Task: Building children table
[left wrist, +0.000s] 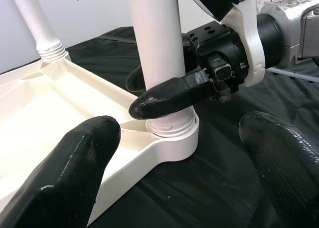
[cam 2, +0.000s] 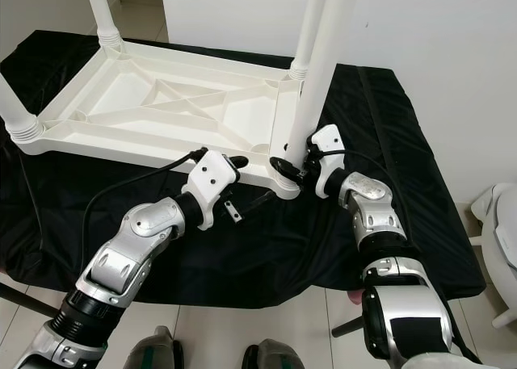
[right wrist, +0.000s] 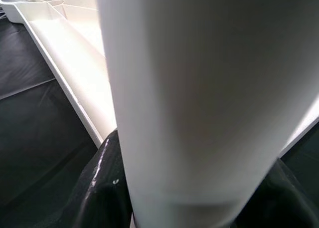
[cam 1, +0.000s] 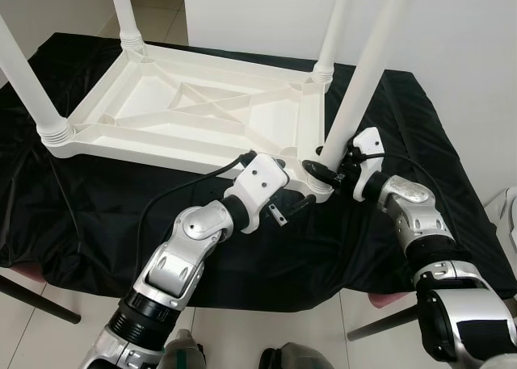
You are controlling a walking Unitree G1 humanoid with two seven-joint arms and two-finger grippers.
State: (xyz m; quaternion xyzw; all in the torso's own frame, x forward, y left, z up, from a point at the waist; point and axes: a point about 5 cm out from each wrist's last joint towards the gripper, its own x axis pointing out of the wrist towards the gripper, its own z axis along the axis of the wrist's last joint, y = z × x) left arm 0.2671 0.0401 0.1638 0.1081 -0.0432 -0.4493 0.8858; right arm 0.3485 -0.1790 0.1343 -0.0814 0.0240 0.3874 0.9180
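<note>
A white plastic children's table [cam 1: 194, 115] lies upside down on a black cloth [cam 1: 97, 207]. Three white legs stand in its corners: near left [cam 1: 24, 74], far left [cam 1: 125, 14] and far right [cam 1: 335, 30]. The fourth leg [cam 1: 367, 70] stands tilted in the near right corner socket [left wrist: 172, 138]. My right gripper [cam 1: 323, 171] is shut on this leg just above the socket, one black finger [left wrist: 169, 96] wrapped across it. My left gripper [cam 1: 292, 203] is open right in front of the same corner, its fingers [left wrist: 75, 168] apart on either side of the socket and touching nothing.
The black cloth covers a low surface whose front edge [cam 1: 266, 300] is close to my body. A white wall [cam 1: 452, 30] rises behind on the right, with tiled floor [cam 1: 161, 14] at the far left. A white object [cam 1: 505, 215] stands at the right edge.
</note>
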